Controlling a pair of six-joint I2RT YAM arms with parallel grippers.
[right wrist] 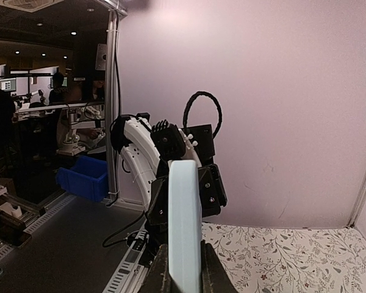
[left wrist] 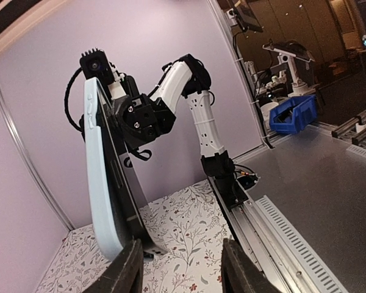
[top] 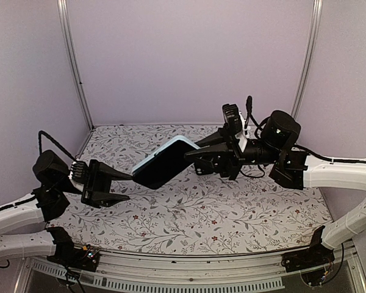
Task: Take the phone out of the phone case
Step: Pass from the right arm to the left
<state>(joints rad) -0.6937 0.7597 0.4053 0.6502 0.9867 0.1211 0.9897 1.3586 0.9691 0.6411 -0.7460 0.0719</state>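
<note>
Top external view is showing the phone (top: 166, 166), seated in its pale blue phone case (top: 151, 157), hanging tilted in the air above the middle of the bench (top: 232, 210) with nothing supporting it from below. The right gripper (top: 193, 152) is clamping the upper right end of the cased phone, and the right wrist view is showing the case edge-on, pinched between both fingers (right wrist: 160, 276) at the bottom of the frame. The left gripper (top: 130, 187) is standing open at the lower left end, its jaws about half apart. In the left wrist view the case's bottom corner is hanging just beside one finger (left wrist: 129, 268), and I cannot tell whether it is touching. The main risk, as I am judging it, is coming from that single hold: the right gripper is squeezing phone and case together, so a pull from the left could be dragging the whole thing out of the pinch and dropping it onto the bench instead of peeling the case away. A left closure landing across screen and shell together would be locking them tighter, while one catching only the thin corner could be slipping off
</note>
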